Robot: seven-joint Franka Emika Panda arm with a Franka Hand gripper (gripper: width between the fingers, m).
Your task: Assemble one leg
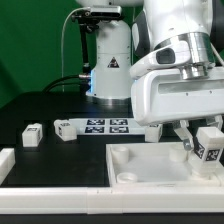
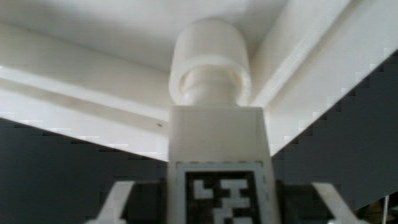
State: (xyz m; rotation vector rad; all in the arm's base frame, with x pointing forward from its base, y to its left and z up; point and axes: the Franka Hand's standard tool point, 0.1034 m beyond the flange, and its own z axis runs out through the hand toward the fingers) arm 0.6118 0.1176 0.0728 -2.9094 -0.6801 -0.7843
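Observation:
My gripper (image 1: 205,152) is shut on a leg (image 1: 209,146), a small white block-peg with a black-and-white tag. It holds the leg at the right corner of the big white tray-like part (image 1: 150,165) in the exterior view. In the wrist view the leg (image 2: 217,120) stands between my fingers (image 2: 128,200), tag facing the camera, and its rounded peg end points at the inside of the tray's corner (image 2: 107,70). Whether the peg touches the tray I cannot tell. Three more legs lie on the black table, one (image 1: 33,135) at the exterior view's left and one (image 1: 66,129) on each side of the marker board.
The marker board (image 1: 108,126) lies flat behind the tray. The base of a white robot arm is behind it. A white part (image 1: 6,160) sits at the exterior view's left edge. A white rail (image 1: 50,205) runs along the front.

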